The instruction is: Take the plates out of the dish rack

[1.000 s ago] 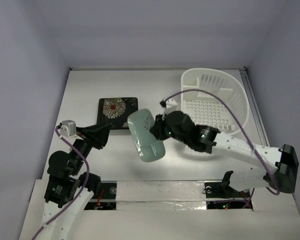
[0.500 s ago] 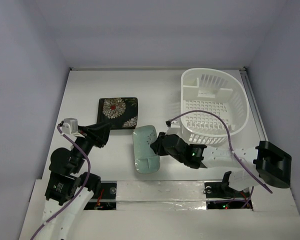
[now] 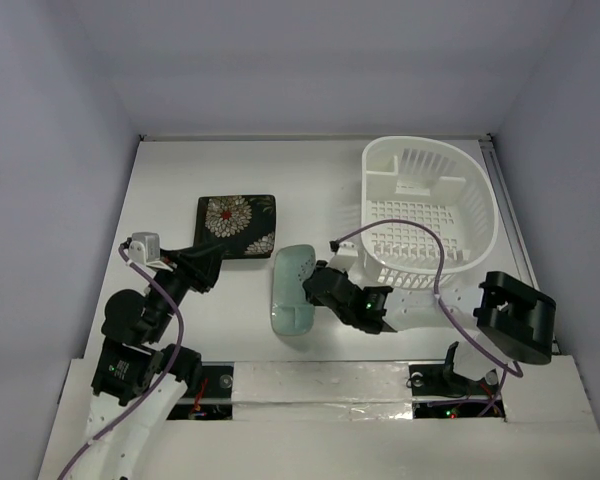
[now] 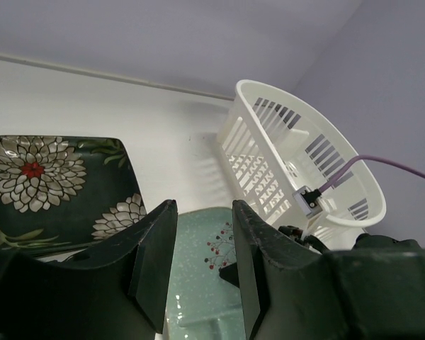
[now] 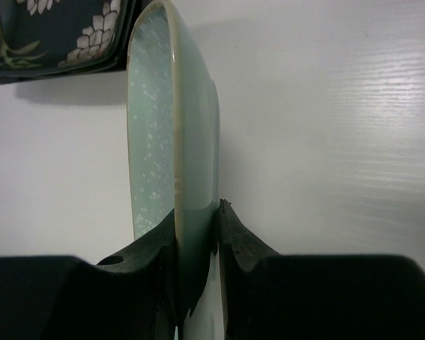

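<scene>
The two fingers (image 5: 156,248) of the right gripper (image 5: 197,219) are closed on the rim of the mint-green plate (image 5: 152,142), one pad on the speckled inside and one on the smooth underside. In the right wrist view the plate runs away from the fingers edge-on, with the white table (image 3: 180,170) on both sides of it.

In the last second this plate came down a lot. Before, it was held high and tilted over the middle of the table; now the right gripper (image 3: 320,285) is low, and the mint-green plate (image 3: 292,290) lies nearly flat, between the flower-pattern plate (image 3: 236,225) and the dish rack (image 3: 480,200). I cannot tell whether its underside already touches the table.

The left gripper (image 4: 204,209) has its fingers apart with nothing between them. It hangs over the near edge of the flower-pattern plate (image 4: 49,184) and has almost not moved.

The dish rack (image 4: 304,156) shows only its grid floor in the top view, with no plate in it. So I judge this is the last plate, and the task is almost finished. What remains is probably to open the right fingers and draw them back without dragging the plate against its dark neighbour.
</scene>
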{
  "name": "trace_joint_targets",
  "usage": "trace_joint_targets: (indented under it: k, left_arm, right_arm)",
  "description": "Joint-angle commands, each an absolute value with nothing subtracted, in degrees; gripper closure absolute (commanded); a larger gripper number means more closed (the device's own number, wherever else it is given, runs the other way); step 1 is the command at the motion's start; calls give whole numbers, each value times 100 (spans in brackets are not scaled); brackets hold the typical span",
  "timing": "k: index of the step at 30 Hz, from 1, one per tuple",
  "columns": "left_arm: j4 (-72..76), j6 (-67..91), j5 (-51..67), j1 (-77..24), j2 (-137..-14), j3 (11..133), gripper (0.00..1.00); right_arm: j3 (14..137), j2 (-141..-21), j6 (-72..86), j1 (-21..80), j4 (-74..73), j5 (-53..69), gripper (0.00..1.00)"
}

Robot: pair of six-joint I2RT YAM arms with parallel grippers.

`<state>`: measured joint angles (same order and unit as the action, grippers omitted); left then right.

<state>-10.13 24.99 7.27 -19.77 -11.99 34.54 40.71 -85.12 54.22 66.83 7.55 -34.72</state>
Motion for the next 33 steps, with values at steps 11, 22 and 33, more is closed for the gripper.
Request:
trace_joint_targets:
  k: [11, 22, 33]
  left_arm:
    - [-756, 2540, 808, -1854, -1406, 3516, 58]
    - [-694, 2514, 984, -1635, -1459, 3498, 56]
    - [-589, 2505, 1266, -1397, -1477, 3489, 43]
  right_arm:
    - [4711, -8807, 5476, 6724, 343, -4623, 49]
    - [5071, -8939, 5081, 6724, -78, -4825, 29]
    - [5458, -6728, 3851, 6943, -606, -5325, 100]
